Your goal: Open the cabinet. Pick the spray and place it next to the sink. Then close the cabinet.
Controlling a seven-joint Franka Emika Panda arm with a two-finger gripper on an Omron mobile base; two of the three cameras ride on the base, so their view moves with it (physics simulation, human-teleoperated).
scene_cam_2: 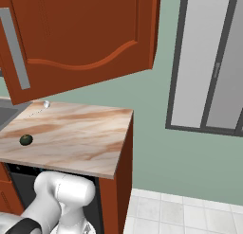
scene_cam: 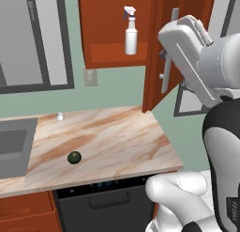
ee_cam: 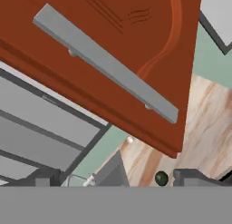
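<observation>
Cabinet (scene_cam: 154,48): door swung open; step one done.
Spray (scene_cam: 131,31): upright on the cabinet shelf.
Gripper (ee_cam: 113,180): spread wide, empty, facing the door handle (ee_cam: 104,62).
Remaining: pick, place by sink (scene_cam: 14,144), close.

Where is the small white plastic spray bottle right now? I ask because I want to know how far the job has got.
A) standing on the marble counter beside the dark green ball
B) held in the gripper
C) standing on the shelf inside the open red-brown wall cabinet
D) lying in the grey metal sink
C: the left base view shows the white spray bottle upright on the shelf of the open red-brown wall cabinet, its door swung out.
</observation>
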